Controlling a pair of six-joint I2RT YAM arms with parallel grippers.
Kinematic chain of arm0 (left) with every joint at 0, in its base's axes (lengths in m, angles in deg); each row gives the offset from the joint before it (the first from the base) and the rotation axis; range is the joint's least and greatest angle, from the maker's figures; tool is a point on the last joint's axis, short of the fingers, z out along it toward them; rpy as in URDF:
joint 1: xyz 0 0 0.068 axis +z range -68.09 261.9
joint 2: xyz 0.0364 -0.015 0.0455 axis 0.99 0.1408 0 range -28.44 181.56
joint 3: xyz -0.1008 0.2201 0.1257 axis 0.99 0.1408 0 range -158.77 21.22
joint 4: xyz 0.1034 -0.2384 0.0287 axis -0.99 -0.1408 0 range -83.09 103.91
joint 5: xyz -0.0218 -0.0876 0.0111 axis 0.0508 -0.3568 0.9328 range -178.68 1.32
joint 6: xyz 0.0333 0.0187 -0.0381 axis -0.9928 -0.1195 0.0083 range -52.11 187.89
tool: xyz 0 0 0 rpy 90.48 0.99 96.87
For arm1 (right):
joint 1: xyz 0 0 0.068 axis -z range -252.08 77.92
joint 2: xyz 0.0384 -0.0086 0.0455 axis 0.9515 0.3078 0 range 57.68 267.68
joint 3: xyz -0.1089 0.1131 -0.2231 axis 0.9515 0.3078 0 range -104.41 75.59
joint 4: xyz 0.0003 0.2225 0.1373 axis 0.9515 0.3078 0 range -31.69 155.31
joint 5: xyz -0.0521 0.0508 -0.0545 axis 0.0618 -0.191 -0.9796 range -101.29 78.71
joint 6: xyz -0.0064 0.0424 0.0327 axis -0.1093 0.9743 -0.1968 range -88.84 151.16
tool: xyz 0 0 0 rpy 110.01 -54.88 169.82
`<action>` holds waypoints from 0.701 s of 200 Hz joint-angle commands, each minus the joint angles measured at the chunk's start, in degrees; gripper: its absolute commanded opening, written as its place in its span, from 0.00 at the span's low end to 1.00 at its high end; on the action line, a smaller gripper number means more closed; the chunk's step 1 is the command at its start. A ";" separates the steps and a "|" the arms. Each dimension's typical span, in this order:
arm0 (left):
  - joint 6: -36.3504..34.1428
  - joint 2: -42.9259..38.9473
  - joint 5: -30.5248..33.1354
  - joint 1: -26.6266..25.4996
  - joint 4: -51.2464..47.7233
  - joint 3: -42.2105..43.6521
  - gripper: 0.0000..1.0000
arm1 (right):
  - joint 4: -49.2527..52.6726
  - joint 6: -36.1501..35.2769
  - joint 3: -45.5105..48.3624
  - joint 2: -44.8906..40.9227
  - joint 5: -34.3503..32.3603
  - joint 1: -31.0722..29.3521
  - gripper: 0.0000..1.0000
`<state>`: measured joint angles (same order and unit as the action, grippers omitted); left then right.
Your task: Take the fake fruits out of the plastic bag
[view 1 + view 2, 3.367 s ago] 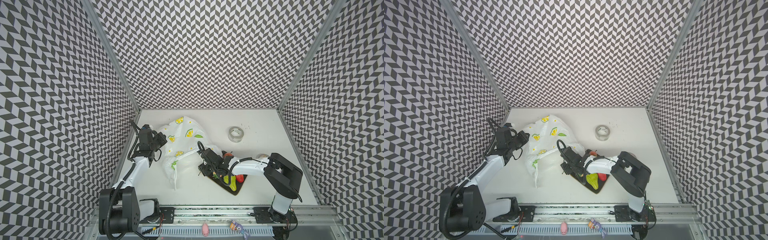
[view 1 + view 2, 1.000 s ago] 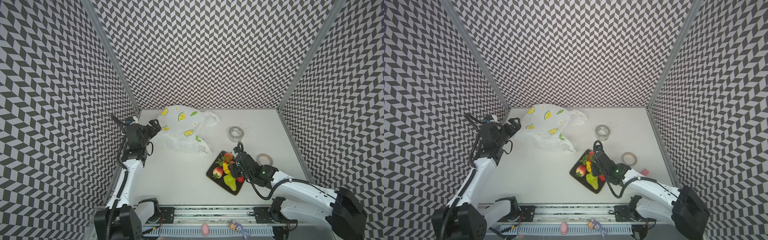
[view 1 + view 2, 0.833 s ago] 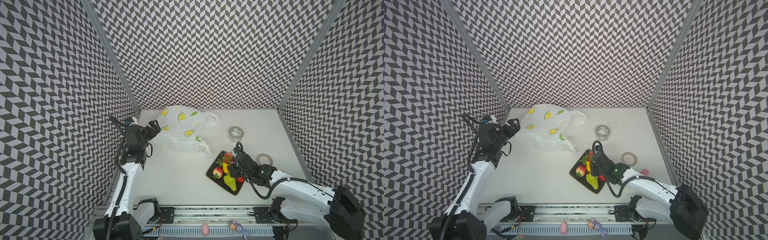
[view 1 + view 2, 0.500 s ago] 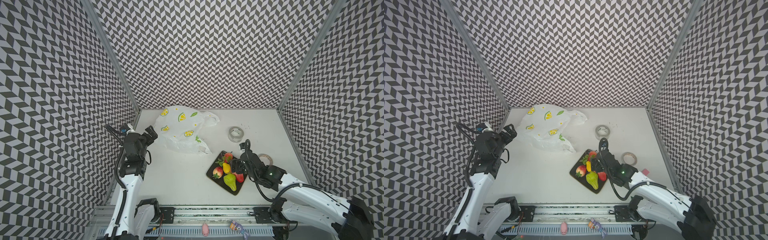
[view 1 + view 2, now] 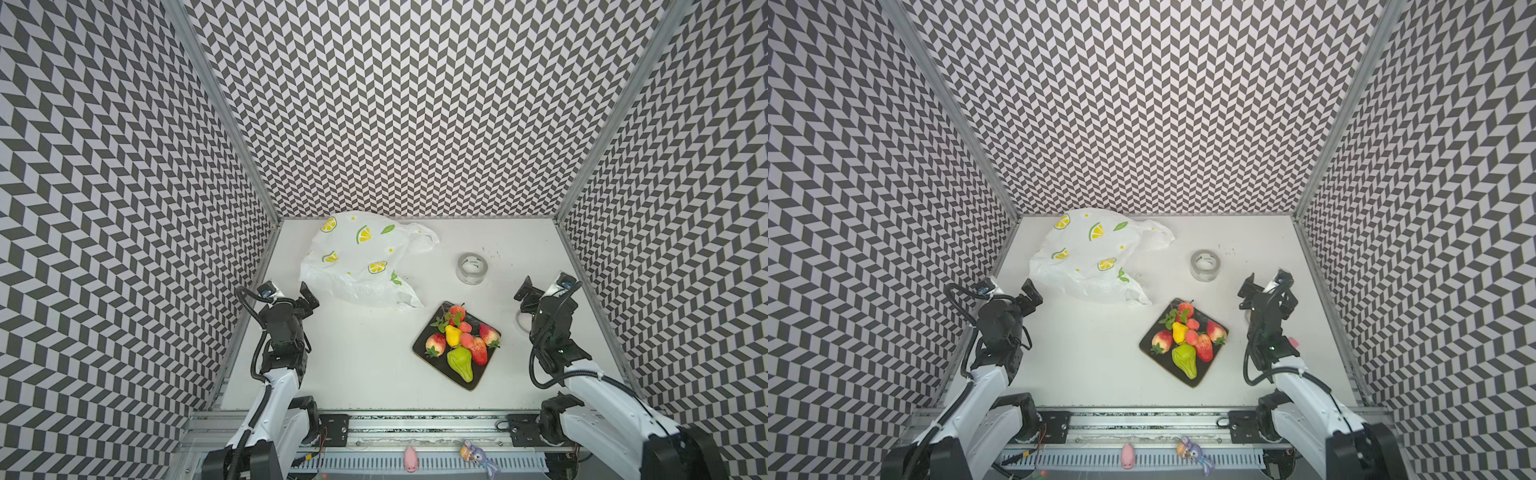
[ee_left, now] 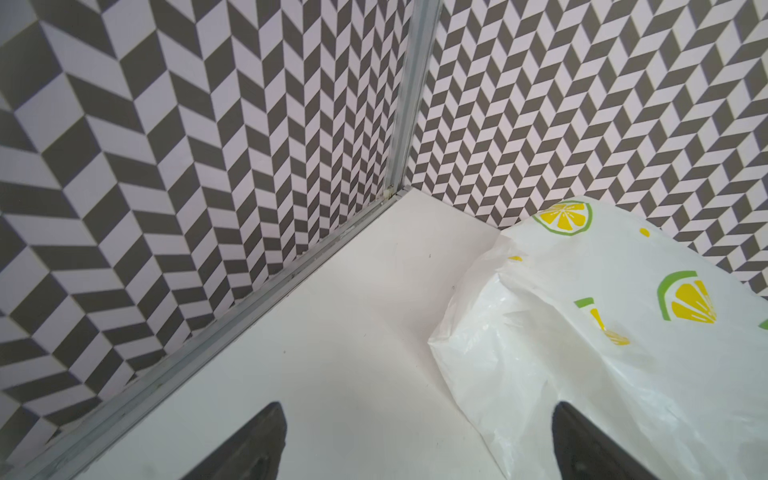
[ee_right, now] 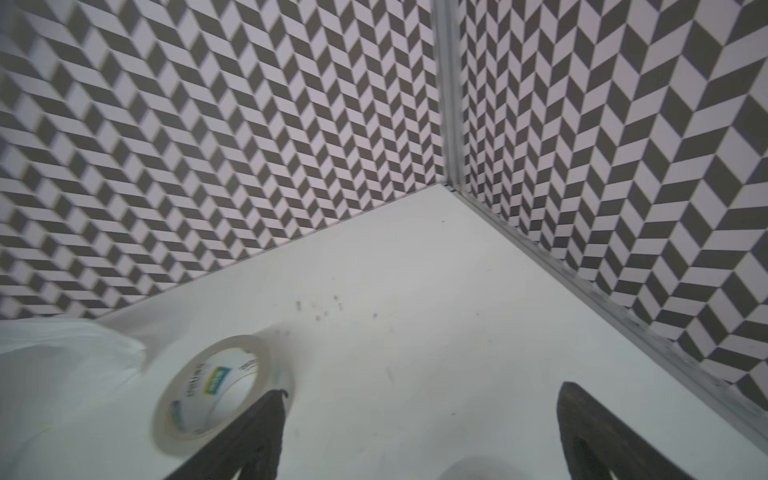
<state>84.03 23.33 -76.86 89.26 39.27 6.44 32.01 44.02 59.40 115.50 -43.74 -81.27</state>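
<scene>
Thin, crinkly white film printed with lemon slices, the plastic bag (image 5: 357, 257) is lying slumped at the far left of the table (image 5: 357, 374). One handle loop is trailing toward the clear tape roll (image 5: 471, 269). The bag is probably weighing next to nothing and giving way under any touch, so a pinch on a handle or a bunched fold looks like the place to take it. Flat film would likely be slipping between the pads.

The fake fruits (image 5: 457, 343) are sitting heaped on a black square plate (image 5: 473, 381), well apart from the bag: strawberries, a yellow pear (image 5: 452, 334) and a green pear (image 5: 461, 362). They are looking glossy, hard, light and prone to rolling. Whether anything is hiding inside the bag I cannot tell.

The left gripper (image 6: 417, 409) is hanging spread wide just beside the bag's near edge, holding nothing. The right gripper (image 7: 424, 390) is likewise gaping and empty, near the tape roll.

The tabletop is showing smooth, white and matte. Chevron-patterned walls (image 5: 415, 104) are boxing it in on three sides, leaving little room at the edges.
</scene>
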 commanded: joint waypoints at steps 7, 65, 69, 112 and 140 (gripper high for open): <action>-7.35 6.66 -3.99 -0.93 16.20 0.77 1.00 | -18.46 -5.25 0.29 10.74 10.68 5.08 1.00; -10.97 24.01 -10.75 -1.63 36.23 2.76 1.00 | -46.77 -7.59 3.00 26.01 24.34 9.37 1.00; -11.00 24.89 -10.60 -1.72 37.81 3.04 1.00 | -49.71 -8.37 5.28 27.10 25.83 9.25 1.00; -12.53 33.72 -14.31 -3.76 47.47 2.56 1.00 | -54.11 -9.75 5.87 31.34 29.02 9.19 1.00; -15.57 37.85 -10.22 -7.25 49.64 1.42 1.00 | -50.95 -9.96 4.63 30.81 29.19 9.19 1.00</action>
<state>72.03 59.43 -88.47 84.08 83.12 8.89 -15.01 35.37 65.04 146.93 -16.33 -72.15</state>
